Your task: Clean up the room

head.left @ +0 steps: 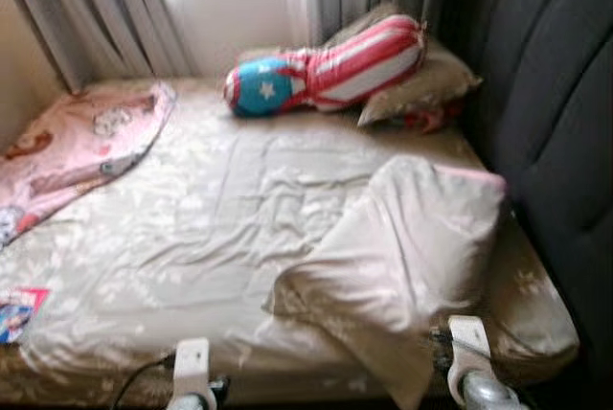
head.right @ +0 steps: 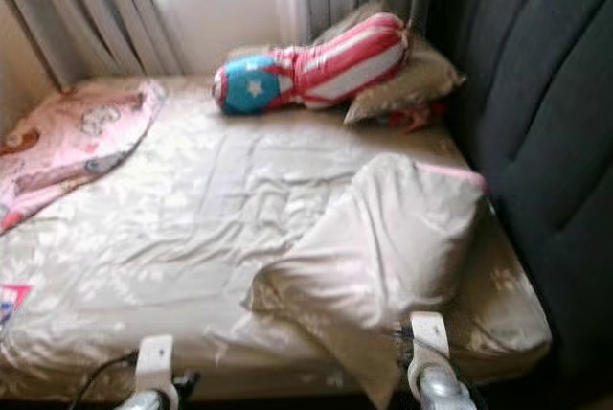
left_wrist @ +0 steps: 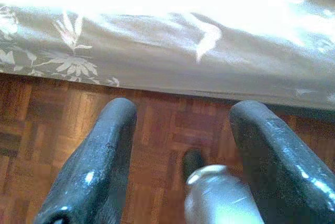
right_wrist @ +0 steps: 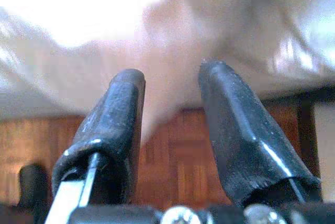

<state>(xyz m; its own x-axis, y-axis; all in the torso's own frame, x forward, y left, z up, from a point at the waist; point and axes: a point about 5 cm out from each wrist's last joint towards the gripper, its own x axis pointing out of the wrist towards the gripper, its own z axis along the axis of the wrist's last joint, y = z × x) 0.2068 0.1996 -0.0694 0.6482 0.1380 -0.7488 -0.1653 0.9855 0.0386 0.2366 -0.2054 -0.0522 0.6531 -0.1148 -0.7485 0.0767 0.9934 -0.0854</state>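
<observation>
A bed [head.left: 192,238] covered in a beige leaf-patterned sheet lay against a dark padded headboard [head.left: 556,94] on the robot's right. A pink blanket [head.left: 77,142] sprawled over its far left corner. A beige pillow [head.left: 402,247] slumped at the near right edge, its corner hanging off. A stars-and-stripes bolster [head.left: 326,67] leaned on another pillow [head.left: 421,84] by the curtains. The left gripper [left_wrist: 180,111] and right gripper [right_wrist: 170,80] hung over parquet floor [left_wrist: 42,130] beside the bed, jaws parted, holding nothing.
</observation>
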